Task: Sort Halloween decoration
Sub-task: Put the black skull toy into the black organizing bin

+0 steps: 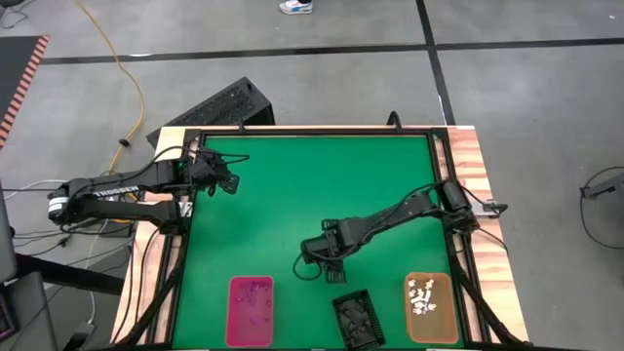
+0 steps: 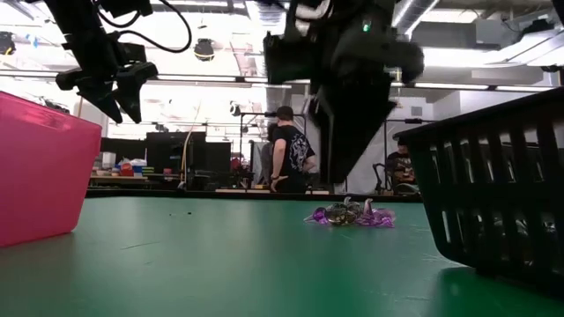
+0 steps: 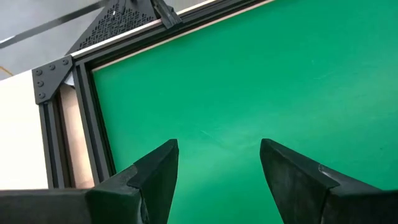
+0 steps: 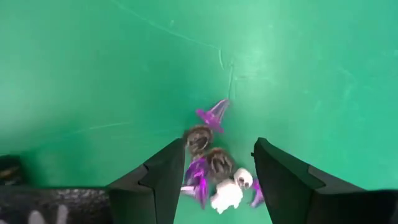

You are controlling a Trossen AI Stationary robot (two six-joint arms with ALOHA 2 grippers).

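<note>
1. A green worktop [image 2: 220, 264] fills the lower half of the low view.
2. A small heap of purple and dark trinkets [image 2: 350, 214] lies on it, towards the right.
3. The right pincer [image 2: 348, 132] hangs directly above that heap, clear of it.
4. The left pincer [image 2: 119, 97] is raised at upper left, its fingers parted.
5. A pink tray [image 2: 40, 167] stands at the left edge, a black slatted tray [image 2: 493, 198] at the right.
6. A person in dark clothing [image 2: 289, 154] stands in the room behind.

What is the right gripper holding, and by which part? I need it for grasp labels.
Nothing. The right gripper stands open over a small pile of trinkets on the green mat, fingers either side, none gripped.
</note>
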